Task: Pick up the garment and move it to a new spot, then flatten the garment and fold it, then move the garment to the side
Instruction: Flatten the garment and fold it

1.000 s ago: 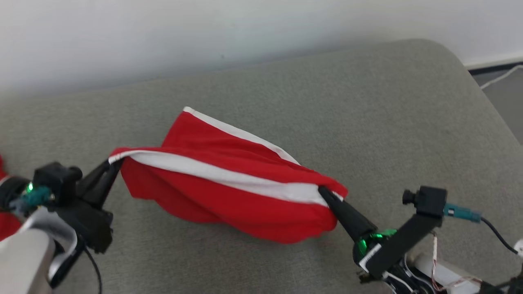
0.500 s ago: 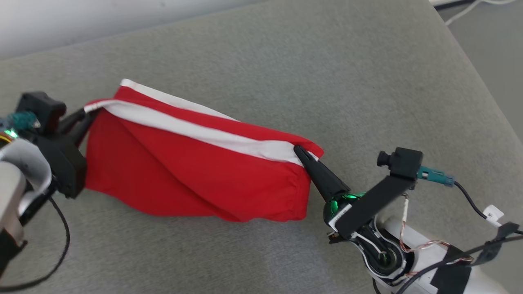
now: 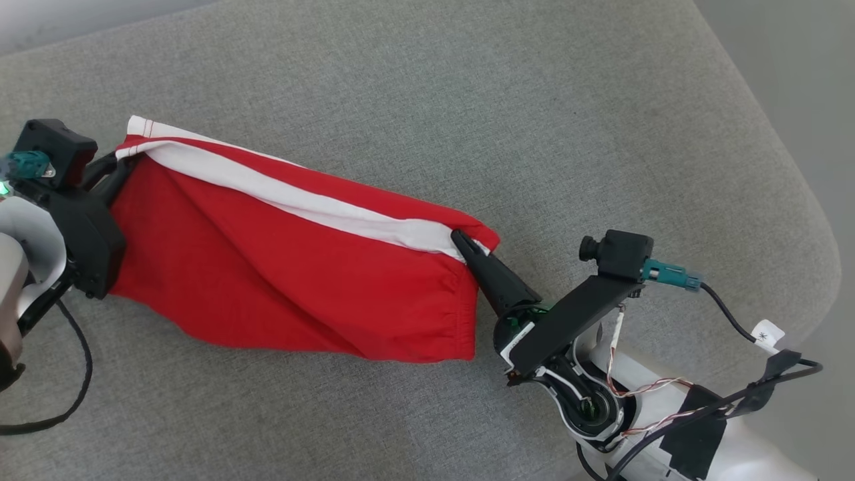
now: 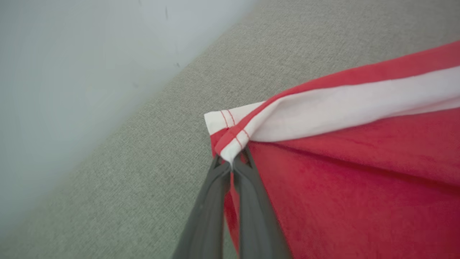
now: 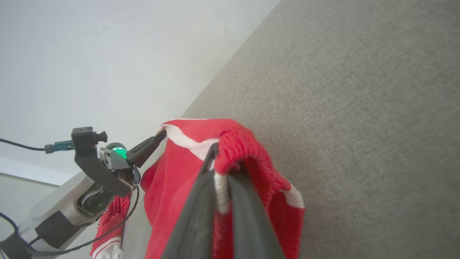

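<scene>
Garment (image 3: pixel 287 267) spans taut: your left claw (image 3: pixel 125 162) clamps the white-striped corner, right claw (image 3: pixel 462 239) pinches the ribbed end, likely to spread it for flattening.

A desk (image 3: pixel 534 100) covered in grey woven fabric stretches wide across the head view, its far right corner broadly rounded. Along its far edge stands a plain, pale grey-white wall (image 4: pixel 72 72), bare but for a few faint specks. To the right, past the rounded edge, lies a smooth grey floor (image 3: pixel 815 80). The light is soft and even, and shadows are faint.
</scene>
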